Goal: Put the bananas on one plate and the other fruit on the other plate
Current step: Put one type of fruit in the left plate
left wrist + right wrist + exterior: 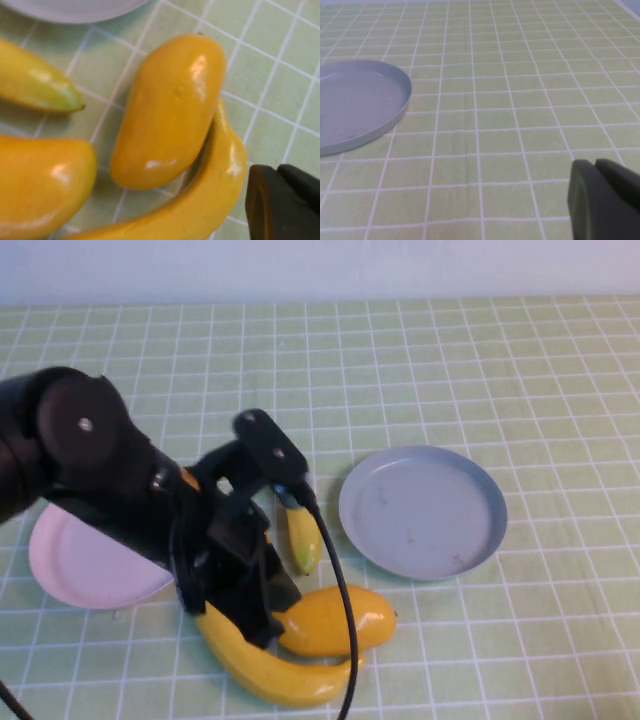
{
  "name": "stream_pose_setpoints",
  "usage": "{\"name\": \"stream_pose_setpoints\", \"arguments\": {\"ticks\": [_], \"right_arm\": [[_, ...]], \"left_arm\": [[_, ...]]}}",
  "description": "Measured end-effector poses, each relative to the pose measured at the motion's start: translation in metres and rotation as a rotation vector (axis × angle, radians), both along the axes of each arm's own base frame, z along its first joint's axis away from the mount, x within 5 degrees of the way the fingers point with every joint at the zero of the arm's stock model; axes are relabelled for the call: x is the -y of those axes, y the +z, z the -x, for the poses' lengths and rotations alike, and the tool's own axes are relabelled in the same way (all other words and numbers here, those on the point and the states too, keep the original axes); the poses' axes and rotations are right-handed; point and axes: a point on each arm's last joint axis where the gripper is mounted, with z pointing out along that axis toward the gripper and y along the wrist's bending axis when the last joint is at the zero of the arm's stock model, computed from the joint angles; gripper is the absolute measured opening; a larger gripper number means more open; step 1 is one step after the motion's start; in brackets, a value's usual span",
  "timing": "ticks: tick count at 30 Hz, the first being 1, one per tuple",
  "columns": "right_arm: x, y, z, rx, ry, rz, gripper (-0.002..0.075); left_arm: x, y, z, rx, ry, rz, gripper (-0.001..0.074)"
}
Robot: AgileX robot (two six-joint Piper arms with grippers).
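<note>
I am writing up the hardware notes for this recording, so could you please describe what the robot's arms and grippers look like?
The left arm in the high view is matt black with bulky rounded joint housings, one showing a small silver screw, and a black cable looping beside it. The left gripper and right gripper appear in their wrist views as dark, rounded black finger ends over the green checked cloth. No markings are visible.
</note>
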Motion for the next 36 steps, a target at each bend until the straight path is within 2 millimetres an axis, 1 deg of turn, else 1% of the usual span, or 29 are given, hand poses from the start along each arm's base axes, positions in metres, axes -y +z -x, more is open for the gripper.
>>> {"name": "stream_pose_setpoints", "arguments": {"ticks": [3, 5, 6, 8, 11, 12, 14, 15, 17, 25, 31, 36], "right_arm": [[0.0, 0.0, 0.0, 0.0, 0.0, 0.0, -0.0015], [0.0, 0.0, 0.0, 0.0, 0.0, 0.0, -0.0016], [0.0, 0.0, 0.0, 0.0, 0.0, 0.0, -0.0015], [0.0, 0.0, 0.0, 0.0, 0.0, 0.0, -0.0015], [0.0, 0.0, 0.0, 0.0, 0.0, 0.0, -0.0015], [0.0, 0.0, 0.0, 0.0, 0.0, 0.0, -0.0015], [0.0, 0.0, 0.0, 0.0, 0.0, 0.0, -0.0015], [0.0, 0.0, 0.0, 0.0, 0.0, 0.0, -0.0015], [0.0, 0.0, 0.0, 0.0, 0.0, 0.0, -0.0016], [0.0, 0.0, 0.0, 0.0, 0.0, 0.0, -0.0015], [0.0, 0.0, 0.0, 0.0, 0.0, 0.0, -0.0015], [0.0, 0.0, 0.0, 0.0, 0.0, 0.0, -0.0015]], "left_arm": [[0.017, -0.011, 0.007, 0.044, -0.198, -0.037, 0.0005], [0.027, -0.017, 0.011, 0.074, -0.311, -0.056, 0.005], [0.031, -0.02, 0.013, 0.094, -0.36, -0.068, 0.0098], [0.037, -0.024, 0.015, 0.135, -0.426, -0.09, 0.0228], [0.045, -0.03, 0.013, 0.186, -0.468, -0.109, 0.0493], [0.048, -0.032, 0.013, 0.201, -0.47, -0.11, 0.0558], [0.052, -0.036, 0.01, 0.227, -0.474, -0.111, 0.0624], [0.054, -0.037, 0.009, 0.238, -0.474, -0.112, 0.0644], [0.057, -0.042, 0.006, 0.246, -0.471, -0.115, 0.0663], [0.063, -0.062, -0.003, 0.234, -0.464, -0.141, 0.0666], [0.064, -0.063, -0.009, 0.295, -0.458, -0.15, 0.0666], [0.065, -0.062, -0.011, 0.312, -0.452, -0.146, 0.0664]]}}
